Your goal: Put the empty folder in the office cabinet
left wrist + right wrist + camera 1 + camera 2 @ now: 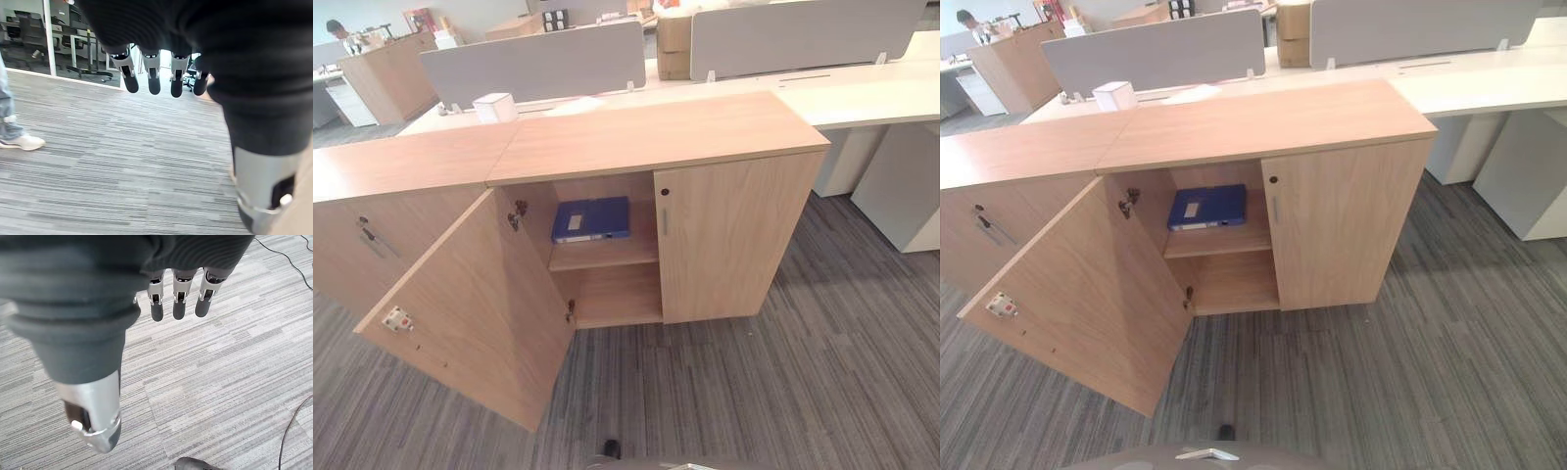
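- Centre of frame, on upper shelf of light-wood office cabinet: flat blue plastic folder, lying inside, judged placed.
- Left cabinet door swung wide, lower left; closing possibly left.
- Left hand, right hand: fingers straight, holding nothing, over grey striped carpet.
- Ample floor room right.

A blue flat folder lies on the upper wooden shelf of the light-wood office cabinet, behind its open left door.

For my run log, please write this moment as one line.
blue folder: flat on upper cabinet shelf | left cabinet door: open | left hand: open, empty | right hand: open, empty
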Motion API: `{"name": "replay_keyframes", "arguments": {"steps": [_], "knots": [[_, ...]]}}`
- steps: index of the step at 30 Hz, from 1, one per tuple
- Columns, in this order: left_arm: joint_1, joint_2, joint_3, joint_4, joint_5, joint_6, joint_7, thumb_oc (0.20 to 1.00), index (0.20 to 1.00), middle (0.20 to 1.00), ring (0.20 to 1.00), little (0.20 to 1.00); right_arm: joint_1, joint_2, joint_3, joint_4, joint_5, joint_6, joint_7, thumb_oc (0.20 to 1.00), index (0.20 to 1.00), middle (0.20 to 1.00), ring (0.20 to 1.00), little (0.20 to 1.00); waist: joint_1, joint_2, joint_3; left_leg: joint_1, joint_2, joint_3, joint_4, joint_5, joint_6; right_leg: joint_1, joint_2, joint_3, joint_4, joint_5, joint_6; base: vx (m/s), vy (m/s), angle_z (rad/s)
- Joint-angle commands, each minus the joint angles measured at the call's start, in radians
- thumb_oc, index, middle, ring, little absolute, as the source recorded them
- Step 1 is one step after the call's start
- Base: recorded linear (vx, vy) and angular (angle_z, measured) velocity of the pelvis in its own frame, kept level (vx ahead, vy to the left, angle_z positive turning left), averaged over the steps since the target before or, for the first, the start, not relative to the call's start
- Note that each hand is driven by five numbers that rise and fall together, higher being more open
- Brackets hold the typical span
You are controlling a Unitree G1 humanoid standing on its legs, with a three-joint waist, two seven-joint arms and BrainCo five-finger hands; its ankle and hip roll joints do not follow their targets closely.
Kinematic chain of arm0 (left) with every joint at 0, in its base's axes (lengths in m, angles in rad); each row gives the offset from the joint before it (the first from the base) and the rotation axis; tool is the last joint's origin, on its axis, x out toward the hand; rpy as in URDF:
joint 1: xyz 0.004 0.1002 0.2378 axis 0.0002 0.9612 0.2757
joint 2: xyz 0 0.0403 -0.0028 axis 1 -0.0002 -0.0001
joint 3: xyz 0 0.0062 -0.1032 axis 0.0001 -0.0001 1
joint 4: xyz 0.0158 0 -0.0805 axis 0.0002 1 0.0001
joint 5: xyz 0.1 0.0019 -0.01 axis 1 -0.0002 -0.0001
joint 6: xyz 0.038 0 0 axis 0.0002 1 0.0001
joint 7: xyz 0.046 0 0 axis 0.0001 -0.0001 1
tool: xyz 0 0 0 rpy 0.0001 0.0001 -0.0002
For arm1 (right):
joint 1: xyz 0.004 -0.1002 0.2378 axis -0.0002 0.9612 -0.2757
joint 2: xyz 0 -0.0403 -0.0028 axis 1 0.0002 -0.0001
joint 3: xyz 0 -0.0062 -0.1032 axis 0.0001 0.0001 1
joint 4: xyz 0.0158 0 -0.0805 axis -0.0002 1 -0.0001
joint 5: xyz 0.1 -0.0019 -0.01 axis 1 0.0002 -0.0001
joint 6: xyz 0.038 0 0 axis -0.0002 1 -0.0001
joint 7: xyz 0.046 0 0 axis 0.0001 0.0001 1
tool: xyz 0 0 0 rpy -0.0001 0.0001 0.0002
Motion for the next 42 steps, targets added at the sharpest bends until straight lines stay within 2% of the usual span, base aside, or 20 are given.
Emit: {"name": "replay_keyframes", "arguments": {"steps": [1,6,11,14,21,24,26,27,28,29,32,34,35,42], "knots": [[-0.079,0.131,0.0,-0.032,0.028,-0.032,0.042,1.0,1.0,1.0,1.0,1.0,-0.044,0.06,0.005,0.026,0.06,-0.022,-0.003,1.0,1.0,1.0,1.0,1.0,-0.027,-0.087,0.031,0.021,-0.021,0.053,-0.011,-0.076,-0.01,-0.003,0.058,0.033,0.011,-0.163,-0.052,0.01,0.013,-0.04],[-0.162,0.213,-0.025,-0.151,0.064,-0.036,0.073,1.0,1.0,1.0,1.0,1.0,0.0,0.061,-0.008,0.018,0.084,-0.028,0.007,1.0,1.0,1.0,1.0,1.0,-0.049,-0.1,0.039,0.021,-0.02,0.066,-0.011,-0.09,-0.013,-0.012,0.052,0.039,0.012,-0.154,-0.041,0.02,0.042,-0.03],[-0.243,0.227,-0.059,-0.323,0.095,-0.043,0.101,1.0,1.0,1.0,1.0,1.0,0.036,0.063,-0.02,0.018,0.089,-0.026,0.016,1.0,1.0,1.0,1.0,1.0,-0.076,-0.122,0.042,0.009,-0.025,0.083,-0.011,-0.1,-0.008,-0.032,0.041,0.052,0.009,-0.132,-0.027,0.02,0.044,-0.07],[-0.265,0.204,-0.073,-0.444,0.123,-0.047,0.113,1.0,1.0,1.0,1.0,1.0,0.052,0.069,-0.026,0.022,0.09,-0.024,0.022,1.0,1.0,1.0,1.0,1.0,-0.09,-0.135,0.044,0.01,-0.028,0.095,-0.011,-0.112,-0.005,-0.039,0.034,0.068,0.007,-0.124,-0.021,0.02,0.035,0.02],[-0.233,0.072,-0.067,-0.639,0.13,-0.043,0.101,1.0,1.0,1.0,1.0,1.0,0.073,0.104,-0.026,0.019,0.087,-0.02,0.03,1.0,1.0,1.0,1.0,1.0,-0.109,-0.159,0.041,0.024,-0.034,0.128,-0.011,-0.133,0.006,-0.047,0.025,0.109,0.004,-0.111,-0.016,0.03,0.024,-0.06],[-0.203,-0.035,-0.074,-0.719,0.072,-0.059,0.078,1.0,1.0,1.0,1.0,1.0,0.072,0.114,-0.022,0.017,0.082,-0.022,0.027,1.0,1.0,1.0,1.0,1.0,-0.114,-0.163,0.038,0.032,-0.039,0.137,-0.011,-0.14,0.011,-0.046,0.022,0.12,0.003,-0.109,-0.016,0.03,0.021,-0.11],[-0.219,-0.073,-0.087,-0.698,0.001,-0.078,0.06,1.0,1.0,1.0,1.0,1.0,0.065,0.113,-0.015,0.017,0.073,-0.02,0.024,1.0,1.0,1.0,1.0,1.0,-0.12,-0.163,0.032,0.037,-0.041,0.142,-0.011,-0.145,0.013,-0.045,0.019,0.126,0.003,-0.108,-0.016,0.02,0.024,-0.12],[-0.223,-0.113,-0.11,-0.721,-0.04,-0.092,0.041,1.0,1.0,1.0,1.0,1.0,0.062,0.116,-0.009,0.018,0.067,-0.02,0.019,1.0,1.0,1.0,1.0,1.0,-0.123,-0.164,0.031,0.041,-0.042,0.144,-0.011,-0.147,0.015,-0.045,0.017,0.129,0.003,-0.107,-0.017,0.02,0.015,-0.22],[-0.222,-0.114,-0.111,-0.721,-0.041,-0.092,0.041,1.0,1.0,1.0,1.0,1.0,0.062,0.115,-0.01,0.018,0.067,-0.02,0.019,1.0,1.0,1.0,1.0,1.0,-0.122,-0.162,0.031,0.041,-0.042,0.144,-0.011,-0.147,0.015,-0.044,0.017,0.129,0.003,-0.107,-0.016,0.01,0.017,-0.12],[-0.216,-0.175,-0.158,-0.772,-0.092,-0.112,0.006,1.0,1.0,1.0,1.0,1.0,0.053,0.121,-0.005,0.017,0.064,-0.023,0.011,1.0,1.0,1.0,1.0,1.0,-0.125,-0.164,0.029,0.045,-0.045,0.144,-0.011,-0.151,0.019,-0.042,0.015,0.131,0.003,-0.105,-0.017,0.01,0.012,-0.04],[-0.196,-0.253,-0.268,-0.835,-0.209,-0.134,-0.076,1.0,1.0,1.0,1.0,1.0,0.029,0.125,0.01,0.015,0.06,-0.026,-0.008,1.0,1.0,1.0,1.0,1.0,-0.131,-0.162,0.027,0.048,-0.05,0.147,-0.011,-0.156,0.024,-0.038,0.011,0.135,0.003,-0.102,-0.015,0.0,0.006,0.02],[-0.172,-0.277,-0.321,-0.873,-0.271,-0.129,-0.126,1.0,1.0,1.0,1.0,1.0,0.018,0.126,0.012,0.015,0.054,-0.022,-0.014,1.0,1.0,1.0,1.0,1.0,-0.129,-0.159,0.025,0.052,-0.052,0.15,-0.011,-0.158,0.027,-0.034,0.009,0.136,0.003,-0.101,-0.014,0.01,0.022,-0.23],[-0.147,-0.295,-0.378,-0.915,-0.314,-0.125,-0.177,1.0,1.0,1.0,1.0,1.0,0.002,0.127,0.017,0.018,0.047,-0.022,-0.02,1.0,1.0,1.0,1.0,1.0,-0.129,-0.155,0.023,0.055,-0.055,0.15,-0.011,-0.162,0.031,-0.032,0.006,0.137,0.003,-0.103,-0.012,0.01,0.02,-0.32],[-0.072,-0.288,-0.471,-0.986,-0.349,-0.107,-0.244,1.0,1.0,1.0,1.0,1.0,-0.023,0.146,0.017,0.001,0.057,-0.025,-0.039,1.0,1.0,1.0,1.0,1.0,-0.121,-0.15,0.022,0.065,-0.063,0.147,-0.011,-0.172,0.039,-0.024,0.002,0.139,0.003,-0.105,-0.01,0.01,0.007,-0.17]]}}
